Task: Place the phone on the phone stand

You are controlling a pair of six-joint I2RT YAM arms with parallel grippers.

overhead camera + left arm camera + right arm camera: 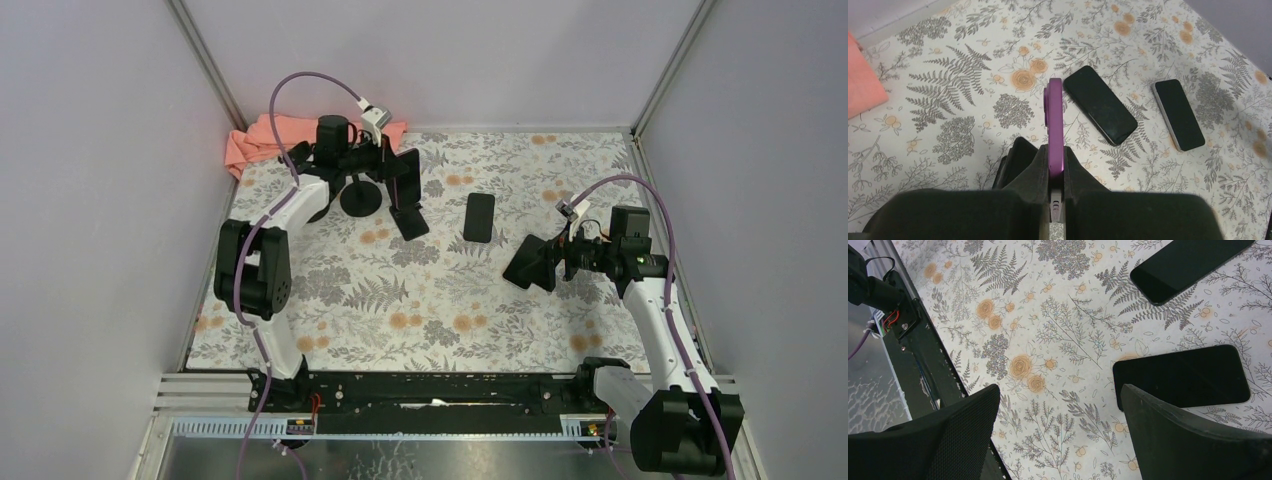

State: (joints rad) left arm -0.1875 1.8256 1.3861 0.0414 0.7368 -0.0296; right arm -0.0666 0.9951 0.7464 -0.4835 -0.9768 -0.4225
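The table [420, 310] is covered in a cream print of grey ferns and scattered orange blossoms, and a salmon-pink cloth [255, 142] is seen at its far left corner. A purple phone [1055, 120] is shown in the black left gripper [1056, 165], while two black phones are seen on the print, one [1100, 105] all dark, the other [1179, 114] edged in silver. The phone stand [360, 197] and the right gripper [1059, 390] are black, and purple cables [305, 76] are carried along white and black arms [665, 310].
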